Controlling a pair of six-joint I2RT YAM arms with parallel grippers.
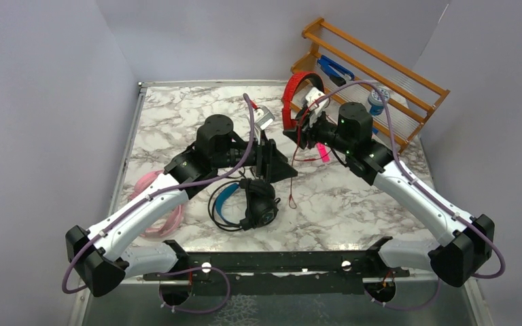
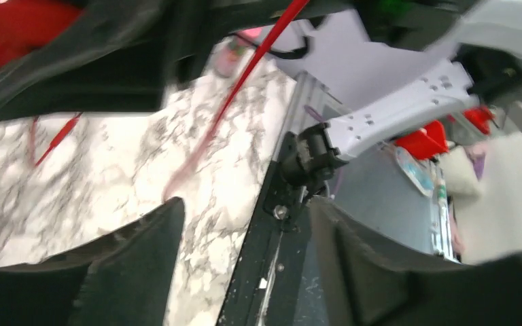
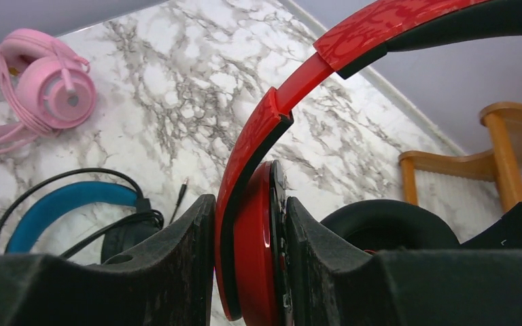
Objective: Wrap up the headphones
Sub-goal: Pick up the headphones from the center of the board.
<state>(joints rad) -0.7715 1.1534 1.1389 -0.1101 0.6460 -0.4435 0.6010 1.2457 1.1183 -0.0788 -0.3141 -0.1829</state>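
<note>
Right gripper (image 3: 249, 202): clamped on red headset's (image 3: 380, 27) earcup.
Left gripper (image 2: 245, 210): jaws apart, empty.
Red cable (image 2: 245, 75): slants down from headset, just ahead of left gripper.

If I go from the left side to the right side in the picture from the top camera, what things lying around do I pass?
pink headphones → black and blue headphones → red headphones → wooden rack
</note>
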